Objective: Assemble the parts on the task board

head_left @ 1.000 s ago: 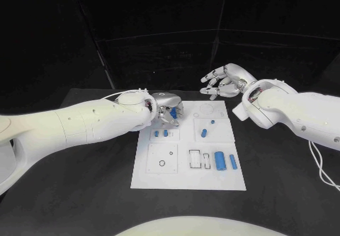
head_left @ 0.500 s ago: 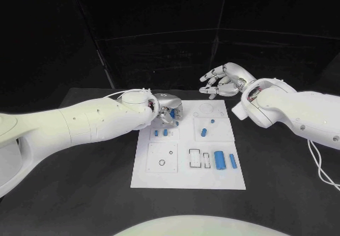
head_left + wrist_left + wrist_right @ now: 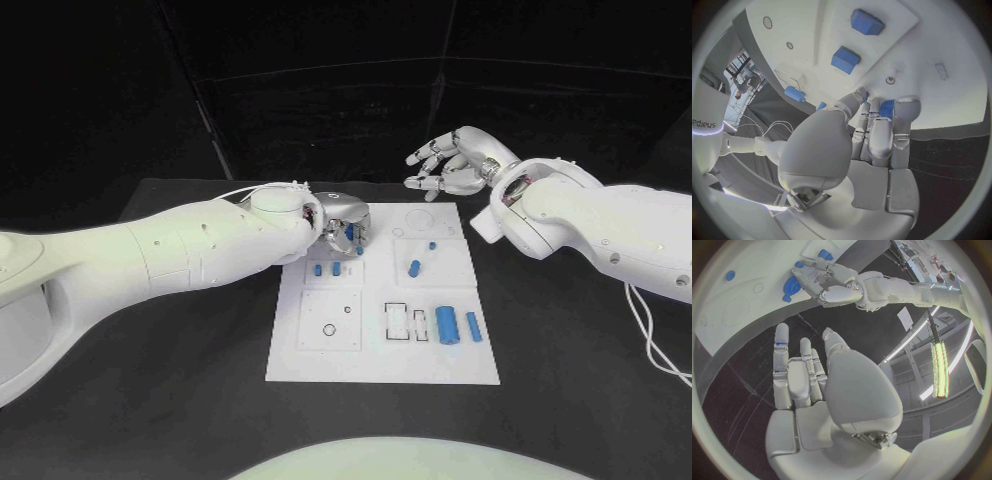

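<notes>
At the upper left of the task board in the head view, the left hand sat curled over a small blue part that it pinched; against the picture from a second before it had barely shifted, edging slightly down toward the board's surface, so I judge the placement was not yet made. Other blue parts lay unmoved lower on the board. At upper right, beyond the board, the right hand hovered with fingers spread and empty, as before.

From the left wrist view, the fingers closed round the blue part just above the white plate.

From the right wrist view, the right hand stayed splayed, holding nothing.
</notes>
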`<action>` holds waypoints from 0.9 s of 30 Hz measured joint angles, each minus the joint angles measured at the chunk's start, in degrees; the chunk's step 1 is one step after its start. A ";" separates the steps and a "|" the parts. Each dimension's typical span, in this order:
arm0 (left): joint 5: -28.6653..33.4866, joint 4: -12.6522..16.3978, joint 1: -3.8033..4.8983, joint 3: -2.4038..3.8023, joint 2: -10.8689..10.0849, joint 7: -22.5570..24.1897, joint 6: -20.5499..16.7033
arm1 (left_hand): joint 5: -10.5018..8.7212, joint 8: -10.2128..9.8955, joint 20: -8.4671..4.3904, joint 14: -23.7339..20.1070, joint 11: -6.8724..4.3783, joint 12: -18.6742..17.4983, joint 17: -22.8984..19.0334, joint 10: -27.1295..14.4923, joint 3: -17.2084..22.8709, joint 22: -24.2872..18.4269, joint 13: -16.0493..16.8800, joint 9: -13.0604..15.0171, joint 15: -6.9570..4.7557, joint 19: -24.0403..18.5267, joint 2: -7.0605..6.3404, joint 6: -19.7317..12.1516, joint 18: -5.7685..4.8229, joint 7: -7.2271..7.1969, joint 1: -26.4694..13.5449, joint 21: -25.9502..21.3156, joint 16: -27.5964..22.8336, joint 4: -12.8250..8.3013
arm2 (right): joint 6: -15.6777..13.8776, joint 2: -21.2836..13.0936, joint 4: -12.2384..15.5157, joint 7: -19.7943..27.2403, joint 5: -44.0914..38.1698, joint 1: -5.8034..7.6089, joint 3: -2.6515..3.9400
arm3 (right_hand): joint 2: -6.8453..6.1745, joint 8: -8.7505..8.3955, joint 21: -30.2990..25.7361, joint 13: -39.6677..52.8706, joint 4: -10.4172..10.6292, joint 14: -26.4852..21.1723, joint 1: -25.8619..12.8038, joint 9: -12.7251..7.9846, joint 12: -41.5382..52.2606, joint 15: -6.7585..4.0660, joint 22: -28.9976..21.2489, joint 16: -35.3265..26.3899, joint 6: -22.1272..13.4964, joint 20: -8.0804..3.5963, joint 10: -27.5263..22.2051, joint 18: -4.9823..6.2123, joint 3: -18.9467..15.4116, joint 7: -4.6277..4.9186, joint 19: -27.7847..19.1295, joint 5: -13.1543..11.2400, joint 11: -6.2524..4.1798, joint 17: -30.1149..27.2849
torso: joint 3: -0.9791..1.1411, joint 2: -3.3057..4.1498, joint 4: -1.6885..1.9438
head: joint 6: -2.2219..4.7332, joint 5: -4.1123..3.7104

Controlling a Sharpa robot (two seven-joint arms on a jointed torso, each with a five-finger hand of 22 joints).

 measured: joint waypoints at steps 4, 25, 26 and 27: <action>-0.04 -0.20 -0.05 0.04 0.13 0.04 0.01 | 0.00 0.00 0.00 0.00 -0.14 -0.24 -0.07 0.14 0.05 0.15 0.02 0.00 0.00 0.00 0.00 0.00 0.00 0.00 0.00 0.20 0.00 -0.05 | 0.00 0.00 0.02 0.01 0.00 0.00 0.00 | 0.00 0.00 0.00 0.00 0.00 0.00 0.00 0.00 0.00 0.00 0.00 0.00 0.00 0.00 0.00 0.00 0.00 0.00 0.00 0.00 0.00 0.00 | 0.01 -0.02 0.00 | -0.03 -0.01; -0.14 -0.53 -0.12 0.09 0.59 0.22 0.18 | 0.00 -0.21 -0.16 0.19 -0.43 -0.66 -0.34 1.24 0.71 0.74 0.01 -0.15 -0.20 0.16 0.27 0.81 0.01 -0.41 -0.27 0.58 0.00 0.07 | 0.01 0.12 -0.01 0.02 0.01 0.00 0.00 | 0.00 0.00 -0.23 -0.16 0.00 0.00 0.00 0.00 0.00 0.00 -0.08 0.00 0.00 -0.21 0.00 0.00 0.00 0.00 0.21 0.00 0.00 0.00 | 0.02 -0.03 0.04 | -0.26 -0.01; -0.15 -0.52 -0.12 0.09 0.58 0.22 0.19 | 0.00 -0.21 -0.16 0.18 -0.42 -0.66 -0.34 1.24 0.73 0.74 0.01 -0.15 -0.21 0.16 0.27 0.81 0.01 -0.41 -0.26 0.58 0.00 0.06 | 0.01 0.12 -0.01 0.02 0.01 0.00 0.00 | 0.00 0.00 -0.23 -0.16 0.00 0.00 0.00 0.00 0.00 0.00 -0.08 0.00 0.00 -0.21 0.00 0.00 0.00 0.00 0.21 0.00 0.00 0.00 | 0.01 -0.03 0.04 | -0.26 -0.03; -0.16 -0.51 -0.12 0.09 0.58 0.23 0.21 | 0.00 -0.21 -0.16 0.06 -0.42 -0.66 -0.34 1.24 0.88 0.78 0.01 -0.15 -0.33 0.16 0.27 0.81 0.00 -0.41 -0.26 0.69 0.00 -0.10 | 0.01 0.12 -0.01 0.02 0.01 0.00 0.00 | 0.00 0.00 -0.23 -0.16 0.00 0.00 0.00 0.00 0.00 0.00 -0.08 0.00 0.00 -0.21 0.00 0.00 0.00 0.00 0.21 0.00 0.00 0.01 | 0.02 -0.04 0.04 | -0.26 -0.04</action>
